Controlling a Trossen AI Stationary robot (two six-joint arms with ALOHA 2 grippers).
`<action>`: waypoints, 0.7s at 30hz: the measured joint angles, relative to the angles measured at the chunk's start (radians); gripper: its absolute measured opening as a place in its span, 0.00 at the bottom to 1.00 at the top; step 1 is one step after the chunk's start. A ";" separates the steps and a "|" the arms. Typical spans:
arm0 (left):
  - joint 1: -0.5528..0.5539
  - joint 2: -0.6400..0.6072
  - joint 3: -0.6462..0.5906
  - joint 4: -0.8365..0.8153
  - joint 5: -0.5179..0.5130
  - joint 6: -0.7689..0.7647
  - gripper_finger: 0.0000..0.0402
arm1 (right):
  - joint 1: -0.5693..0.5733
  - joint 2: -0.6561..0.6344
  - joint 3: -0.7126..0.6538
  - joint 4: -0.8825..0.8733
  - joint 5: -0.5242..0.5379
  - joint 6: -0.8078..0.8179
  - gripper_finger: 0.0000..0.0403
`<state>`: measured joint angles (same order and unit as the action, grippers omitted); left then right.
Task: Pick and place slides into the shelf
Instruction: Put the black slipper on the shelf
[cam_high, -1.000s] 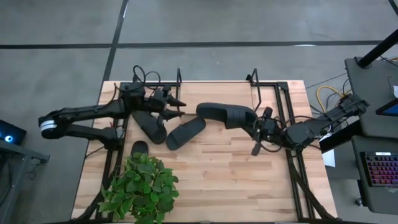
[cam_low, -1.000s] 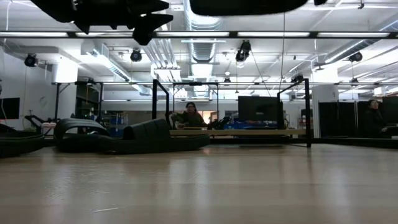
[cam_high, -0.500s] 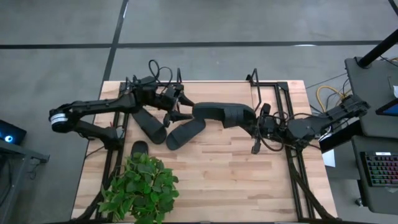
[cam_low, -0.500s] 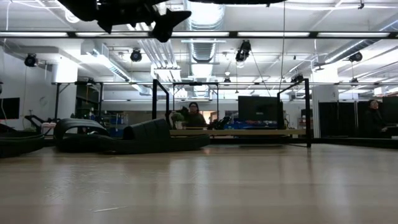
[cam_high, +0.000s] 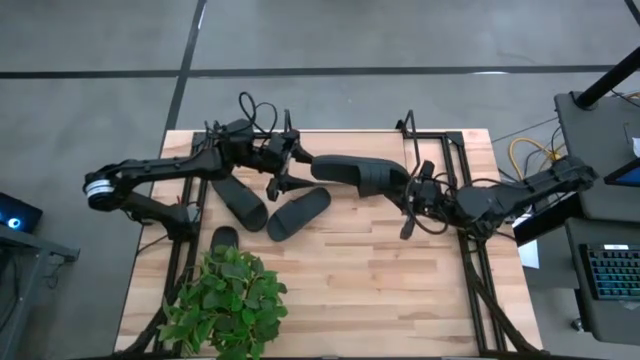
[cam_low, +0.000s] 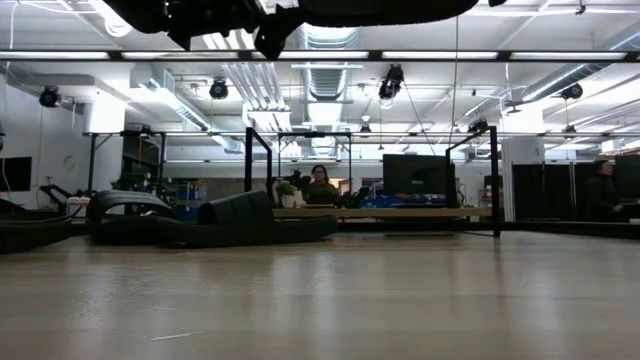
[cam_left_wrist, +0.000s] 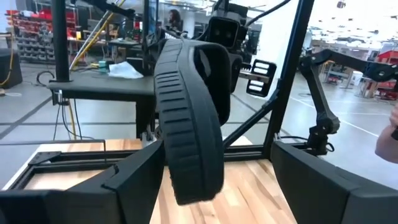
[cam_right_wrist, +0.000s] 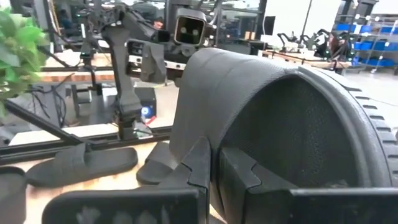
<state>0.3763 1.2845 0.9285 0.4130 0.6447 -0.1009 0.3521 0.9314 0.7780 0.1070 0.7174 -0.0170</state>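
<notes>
My right gripper (cam_high: 410, 196) (cam_right_wrist: 217, 167) is shut on one black slide (cam_high: 358, 174) and carries it in the air above the table's middle; in the low view that slide (cam_low: 385, 10) shows at the top. My left gripper (cam_high: 289, 172) (cam_left_wrist: 211, 158) is open, and its fingers stand on either side of that slide's free end (cam_left_wrist: 193, 168) without clearly touching it. Two more slides (cam_high: 240, 200) (cam_high: 298, 213) lie flat on the table below. Another slide (cam_high: 225, 238) lies partly under the plant. The shelf (cam_low: 372, 211) stands at the far edge. My right gripper pinches the slide by the edge of its wide strap (cam_right_wrist: 205, 121), one finger outside the strap and one in the hollow under it. It comes level from the table's right. The slide is lifted clear, turned on its side, stretching from the fingers toward the left arm.
A potted green plant (cam_high: 228, 298) fills the near left corner. Black arm-mount frames (cam_high: 470, 255) run along both table sides. Bare wood (cam_high: 350, 280) lies at near middle. People sit in the room beyond the table (cam_low: 320, 183).
My left gripper has reached toward the table's right and closed in on the carried slide, so its open fingers now straddle the slide's free end. My right gripper has shifted the slide a little toward the far edge and the left.
</notes>
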 joint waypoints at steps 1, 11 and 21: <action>0.000 0.006 0.004 -0.002 0.000 0.000 0.69 | -0.007 0.001 0.000 0.000 -0.014 0.003 0.02; -0.002 0.069 0.048 0.025 -0.005 0.002 0.68 | -0.032 0.020 0.000 0.019 -0.048 0.016 0.02; 0.000 0.084 0.066 0.027 -0.009 0.002 0.29 | -0.033 0.020 0.000 0.057 -0.102 0.008 0.02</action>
<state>0.3760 1.3683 0.9944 0.4404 0.6360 -0.0986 0.3195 0.9516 0.7780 0.1640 0.6159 -0.0087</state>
